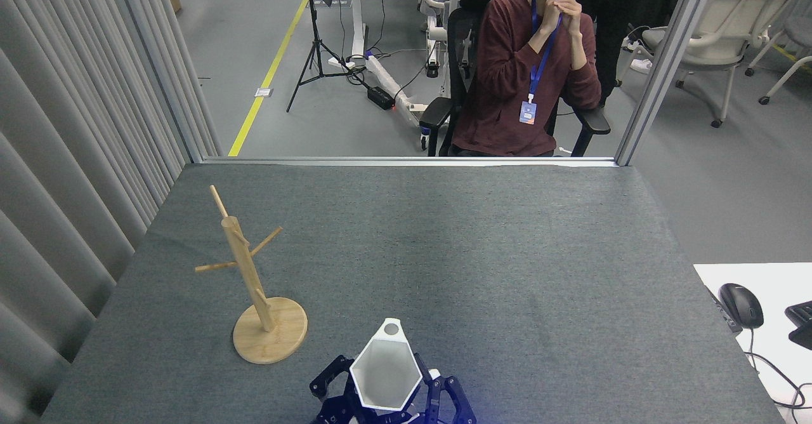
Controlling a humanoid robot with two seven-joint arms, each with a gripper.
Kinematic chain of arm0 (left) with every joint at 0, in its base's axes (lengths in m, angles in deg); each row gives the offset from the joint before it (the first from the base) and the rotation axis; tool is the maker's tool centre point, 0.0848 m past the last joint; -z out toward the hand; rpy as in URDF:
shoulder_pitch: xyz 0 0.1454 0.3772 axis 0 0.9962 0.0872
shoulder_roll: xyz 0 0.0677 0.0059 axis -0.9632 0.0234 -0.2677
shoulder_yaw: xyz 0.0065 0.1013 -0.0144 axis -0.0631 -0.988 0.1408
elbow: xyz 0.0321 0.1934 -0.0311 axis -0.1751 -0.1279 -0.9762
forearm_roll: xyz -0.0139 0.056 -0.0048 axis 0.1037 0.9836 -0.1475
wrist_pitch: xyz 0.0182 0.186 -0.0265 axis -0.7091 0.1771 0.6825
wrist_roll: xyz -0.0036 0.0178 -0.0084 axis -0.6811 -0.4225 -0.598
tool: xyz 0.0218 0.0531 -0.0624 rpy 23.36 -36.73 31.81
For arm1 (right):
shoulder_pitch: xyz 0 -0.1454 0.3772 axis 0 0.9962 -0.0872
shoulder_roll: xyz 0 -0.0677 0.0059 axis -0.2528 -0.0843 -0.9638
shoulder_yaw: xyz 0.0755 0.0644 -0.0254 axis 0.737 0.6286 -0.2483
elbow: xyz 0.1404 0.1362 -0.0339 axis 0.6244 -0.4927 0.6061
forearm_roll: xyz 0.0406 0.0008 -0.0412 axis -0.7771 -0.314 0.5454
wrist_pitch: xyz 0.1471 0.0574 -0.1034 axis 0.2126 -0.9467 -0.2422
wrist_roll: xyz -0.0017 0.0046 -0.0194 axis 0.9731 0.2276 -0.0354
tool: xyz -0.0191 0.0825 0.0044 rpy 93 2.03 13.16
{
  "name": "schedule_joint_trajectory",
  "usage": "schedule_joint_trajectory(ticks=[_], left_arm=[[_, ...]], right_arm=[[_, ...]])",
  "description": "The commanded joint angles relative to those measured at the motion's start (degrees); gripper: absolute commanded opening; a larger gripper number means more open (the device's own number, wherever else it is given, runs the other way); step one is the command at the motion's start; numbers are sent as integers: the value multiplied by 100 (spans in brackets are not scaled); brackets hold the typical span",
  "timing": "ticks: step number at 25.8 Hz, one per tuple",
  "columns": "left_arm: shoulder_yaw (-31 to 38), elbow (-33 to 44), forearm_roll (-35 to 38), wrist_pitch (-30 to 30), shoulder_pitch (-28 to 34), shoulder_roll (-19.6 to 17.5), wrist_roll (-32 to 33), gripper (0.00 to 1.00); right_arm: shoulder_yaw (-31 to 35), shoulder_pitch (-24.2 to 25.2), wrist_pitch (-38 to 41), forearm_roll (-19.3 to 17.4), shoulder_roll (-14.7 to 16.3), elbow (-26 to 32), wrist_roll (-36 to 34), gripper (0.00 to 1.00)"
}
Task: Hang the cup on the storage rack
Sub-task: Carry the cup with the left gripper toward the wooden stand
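Cup: white, hexagonal, mouth up, tab handle pointing away, at the table's near edge, clamped between dark fingers of one gripper; which arm cannot be told. Storage rack: bamboo, upright, to the cup's left, apart from it.

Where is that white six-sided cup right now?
The white hexagonal cup sits at the bottom centre of the head view, between the fingers of a black gripper, just right of the light bamboo mug tree's round base.
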Motion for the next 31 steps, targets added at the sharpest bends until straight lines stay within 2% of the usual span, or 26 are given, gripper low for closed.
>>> schedule_joint_trajectory(ticks=[1,14,16,17,20,21,22,24,26,28,31], left_arm=[[8,-10,2,6,-1,6,-60,32],[16,-379,142,235,-71,15,-60,33],[25,-379,142,235,-71,6,-60,33],[34,-379,142,235,-71,6,-60,33],[104,-352,160,253,-53,-3,-60,34],[166,-335,160,253,-44,-3,-60,34],[280,-326,151,270,-36,-3,-60,34],[623,-308,151,340,8,-21,-78,34],[886,-300,125,516,140,-64,-183,34],[1010,-89,125,762,298,-91,-306,34],[1247,395,125,1281,483,-170,-333,34]], right_arm=[[6,-2,-11,-8,-1,76,-65,99],[77,-81,16,-87,-10,796,-127,99],[665,-186,-11,-492,-71,884,-197,99],[1087,-309,-19,-869,-80,876,-144,99],[2511,-502,-116,-2311,-45,638,154,99],[2951,-520,-125,-2592,25,427,330,99],[3337,-529,-107,-2654,148,173,488,99],[3663,-371,-64,-2496,675,-197,576,99],[3610,86,-64,-2206,1291,-390,559,99],[3452,464,-55,-2021,1449,-399,550,99],[3373,526,-55,-1837,1475,-408,550,99]])
